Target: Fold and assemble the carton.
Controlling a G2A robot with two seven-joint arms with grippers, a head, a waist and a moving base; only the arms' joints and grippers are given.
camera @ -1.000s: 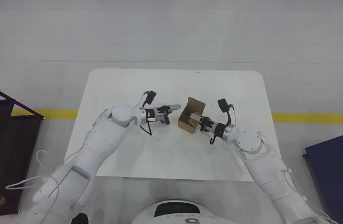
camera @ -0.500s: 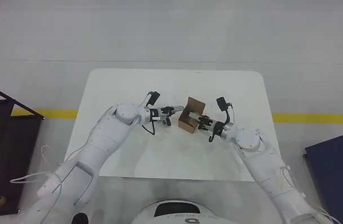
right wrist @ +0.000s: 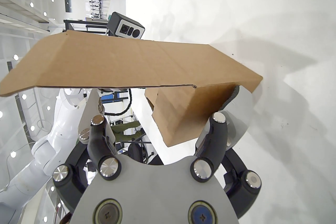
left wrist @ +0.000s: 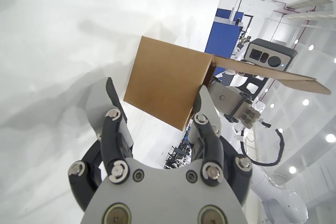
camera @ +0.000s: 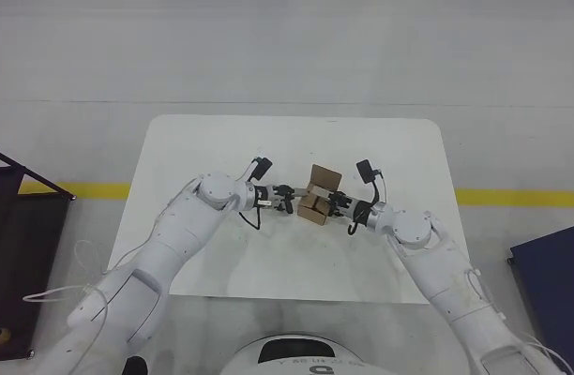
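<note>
Industrial robotics hall: grey floor, yellow floor line, blue partitions, ceiling spotlights, white table.

The top camera is looking down on the table. Both wrist cameras are closely facing the carton from opposite sides.

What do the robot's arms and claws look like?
The left arm and right arm are smooth, rounded white shells, with a looping black cable near each wrist. The left claw and right claw each have a grey metal base, black jointed fingers with shiny silver pins, and pale tips with dark pads.
</note>
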